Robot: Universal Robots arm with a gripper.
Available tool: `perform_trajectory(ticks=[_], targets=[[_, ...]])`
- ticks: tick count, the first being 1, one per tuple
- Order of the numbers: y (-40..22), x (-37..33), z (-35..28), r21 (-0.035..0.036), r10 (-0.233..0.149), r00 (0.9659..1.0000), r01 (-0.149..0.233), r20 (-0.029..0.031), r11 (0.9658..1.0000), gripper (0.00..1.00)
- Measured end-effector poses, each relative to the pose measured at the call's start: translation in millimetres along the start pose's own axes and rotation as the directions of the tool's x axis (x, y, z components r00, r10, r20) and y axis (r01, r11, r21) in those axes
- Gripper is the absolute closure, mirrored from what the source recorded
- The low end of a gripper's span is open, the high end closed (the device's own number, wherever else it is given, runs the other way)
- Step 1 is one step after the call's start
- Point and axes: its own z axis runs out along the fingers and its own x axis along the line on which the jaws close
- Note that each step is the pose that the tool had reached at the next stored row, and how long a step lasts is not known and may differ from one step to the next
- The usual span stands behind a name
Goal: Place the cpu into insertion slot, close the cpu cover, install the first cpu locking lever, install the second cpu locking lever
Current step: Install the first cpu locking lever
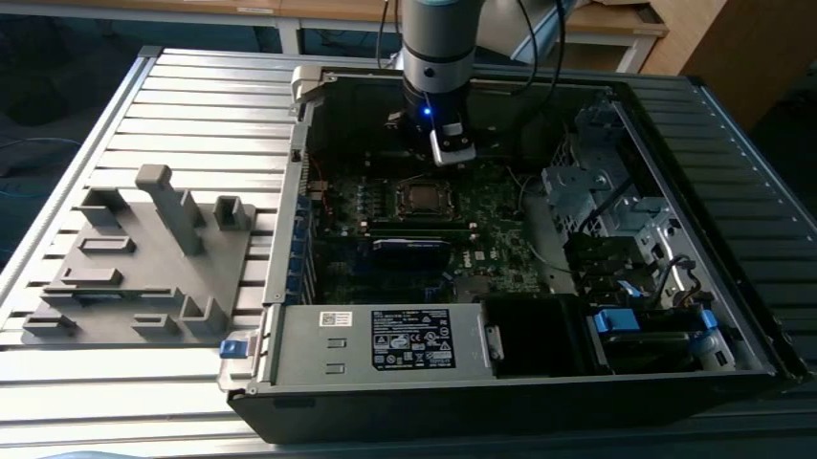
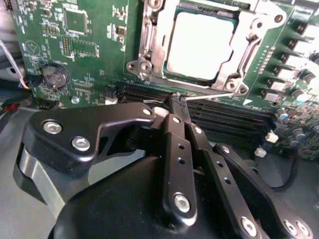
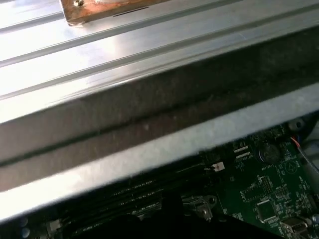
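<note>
The cpu (image 2: 202, 44) is seen seated in the insertion slot (image 2: 175, 62), in the upper middle of the second wrist view, its pale metal top showing through the square opening of the cpu cover (image 2: 149, 47), which is laid down flat around it. A thin locking lever (image 2: 212, 96) is seen running along the cover's lower edge. Just below it, the gripper (image 2: 175, 102) is held with its black fingers (image 2: 178, 149) drawn together, their tips pinched at the lever's end beside the long memory slots (image 2: 224, 117). In the exterior view, the cpu (image 1: 419, 198) is found at the centre of the motherboard (image 1: 492, 253) inside the open computer case (image 1: 294, 330), with the gripper (image 1: 452, 153) poised just above and right of it. A grey fixture plate (image 1: 141, 258) is set on the slatted table (image 1: 191, 105) at left.
</note>
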Motion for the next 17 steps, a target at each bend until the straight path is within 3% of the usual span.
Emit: perform_trajectory(ticks=[6, 9, 12, 17], targets=[[3.4, 1.3, 0.7, 0.0003, 0.01, 0.9999, -0.01, 0.0018, 0.9999, 0.89], [3.4, 1.3, 0.8, 0.0029, 0.01, 0.9999, -0.01, 0.0081, 0.9999, 0.89], [3.3, 1.3, 1.6, 0.0006, 0.009, 0.9998, -0.009, 0.0161, 1.0, 0.89], [3.2, 1.6, 1.9, 0.0, 0.009, 0.9998, -0.009, 0.0174, 1.0, 0.89]])
